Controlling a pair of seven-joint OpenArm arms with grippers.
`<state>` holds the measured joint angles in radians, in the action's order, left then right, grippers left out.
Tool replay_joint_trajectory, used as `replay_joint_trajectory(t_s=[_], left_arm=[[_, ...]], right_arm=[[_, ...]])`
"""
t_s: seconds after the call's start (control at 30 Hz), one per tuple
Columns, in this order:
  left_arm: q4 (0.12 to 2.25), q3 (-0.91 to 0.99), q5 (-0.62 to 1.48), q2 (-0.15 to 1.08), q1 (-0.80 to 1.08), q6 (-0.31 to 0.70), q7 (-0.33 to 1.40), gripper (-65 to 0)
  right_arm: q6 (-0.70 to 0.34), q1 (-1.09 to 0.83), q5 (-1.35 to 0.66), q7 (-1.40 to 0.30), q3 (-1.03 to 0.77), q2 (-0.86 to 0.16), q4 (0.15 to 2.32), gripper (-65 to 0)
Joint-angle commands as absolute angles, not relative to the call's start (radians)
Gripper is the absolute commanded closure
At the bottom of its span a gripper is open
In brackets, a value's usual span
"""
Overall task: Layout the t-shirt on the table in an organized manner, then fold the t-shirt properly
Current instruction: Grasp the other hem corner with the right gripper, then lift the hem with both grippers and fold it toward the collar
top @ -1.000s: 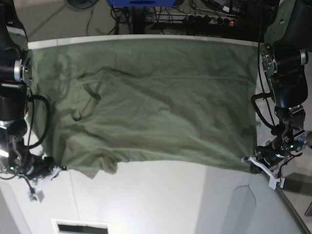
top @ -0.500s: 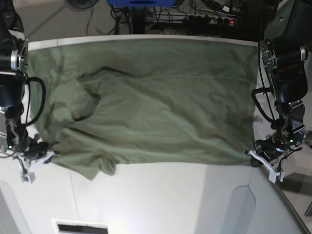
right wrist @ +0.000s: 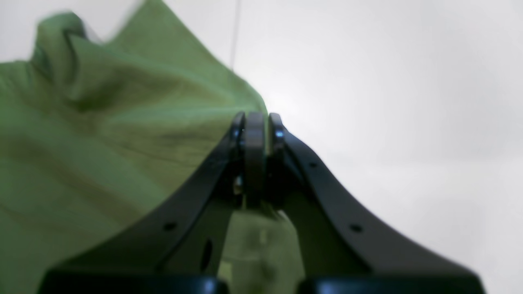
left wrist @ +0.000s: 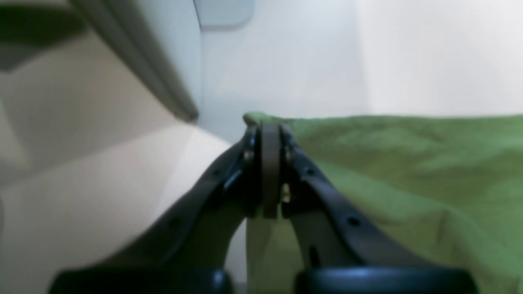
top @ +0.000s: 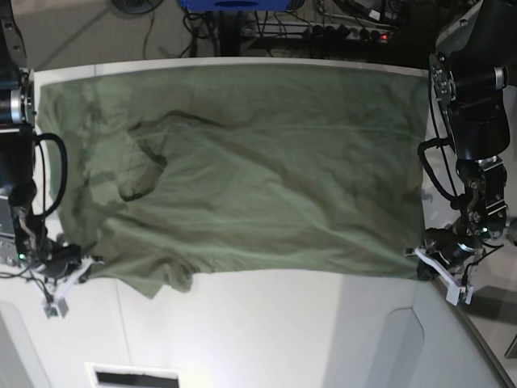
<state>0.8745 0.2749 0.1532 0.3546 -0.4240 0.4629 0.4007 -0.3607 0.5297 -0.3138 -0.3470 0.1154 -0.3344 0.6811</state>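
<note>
Compared with the earlier base views, the right gripper (top: 69,271) at the lower left of the frame sits lower, the left gripper (top: 432,267) at the lower right has barely moved, and the near hem lies straighter. The plain olive-green soft cotton t-shirt (top: 242,170) covers the upper two thirds of the large white smooth table (top: 266,331), its far edge along the table's far rim, with a dark crease and fold still bunched at upper left. In the left wrist view the left gripper's jaws are pressed together on a nub of green cloth at the frame's centre; in the right wrist view the right gripper's jaws are likewise pinched on the shirt's edge. Each claw thus holds one near corner of the garment. The step in hand appears to be the laying-out stage, tensioning the hem. The next move likely calls for even outward pull, then release, so the remaining wrinkles flatten before folding.
</note>
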Motion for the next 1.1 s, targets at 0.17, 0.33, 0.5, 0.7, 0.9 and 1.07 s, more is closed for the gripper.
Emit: replay_joint_trajectory(t_s=[0.17, 0.33, 0.5, 0.7, 0.9, 1.07], left_arm=[[0.901, 0.278, 0.165, 0.380, -0.432, 0.461, 0.375, 0.0], [0.920, 0.278, 0.165, 0.378, -0.410, 0.461, 0.375, 0.0], [0.964, 0.278, 0.165, 0.374, -0.383, 0.461, 0.423, 0.0], [1.082, 0.278, 0.165, 0.369, -0.328, 0.461, 0.489, 0.0], [1.141, 0.278, 0.165, 0.369, -0.291, 0.461, 0.544, 0.0], [1.155, 0.280, 0.165, 0.371, -0.243, 0.463, 0.545, 0.0]], right_arm=[[-0.369, 0.593, -0.321, -0.325, 0.116, -0.349, 0.699, -0.8], [-0.369, 0.564, -0.321, -0.326, 0.116, -0.349, 0.699, -0.8], [-0.369, 0.529, -0.321, -0.326, 0.117, -0.346, 0.699, -0.8], [-0.361, 0.513, -0.321, -0.328, 0.242, -0.348, 0.705, -0.6], [-0.360, 0.489, -0.321, -0.329, 0.275, -0.341, 0.705, -0.6], [-0.360, 0.438, -0.321, -0.332, 0.269, -0.346, 0.777, -0.6]])
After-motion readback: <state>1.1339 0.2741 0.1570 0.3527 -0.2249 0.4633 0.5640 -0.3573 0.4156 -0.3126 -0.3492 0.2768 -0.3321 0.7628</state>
